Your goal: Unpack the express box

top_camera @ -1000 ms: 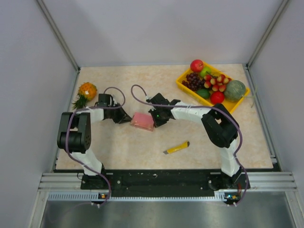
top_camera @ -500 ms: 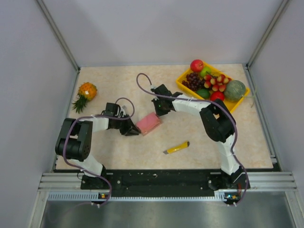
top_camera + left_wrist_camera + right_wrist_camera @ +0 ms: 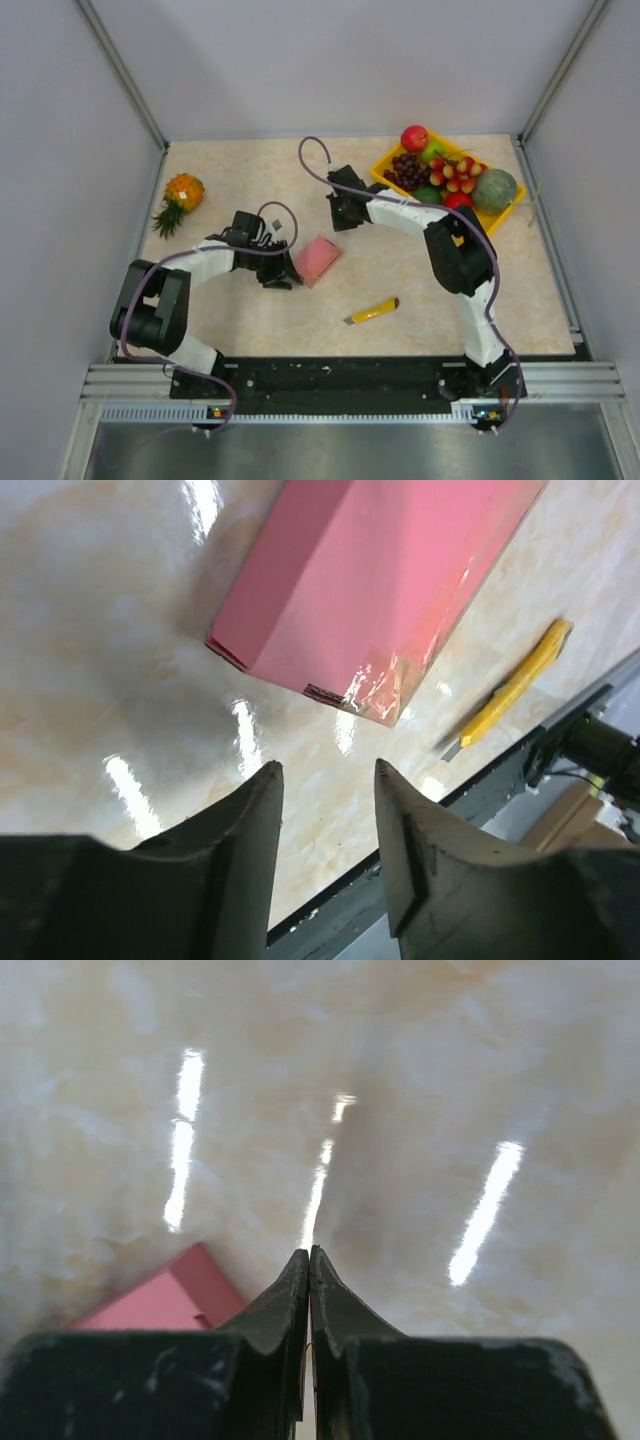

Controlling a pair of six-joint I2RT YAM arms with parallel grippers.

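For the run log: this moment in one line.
left gripper: open, empty, near flat pink cardboard box | right gripper: shut, empty | box: unheld, on beige table

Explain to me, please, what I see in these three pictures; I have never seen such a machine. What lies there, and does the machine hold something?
These are two robot arms, left and right, bolted at the near edge of a table. One picture looks down from above; the other two come from a camera on each wrist, looking along its own jaws. On the table lie a pink box, a yellow knife, a pineapple and a yellow tray of fruit. Nothing is held: the left jaws stand open with the box just ahead of them, the right jaws are shut and empty.
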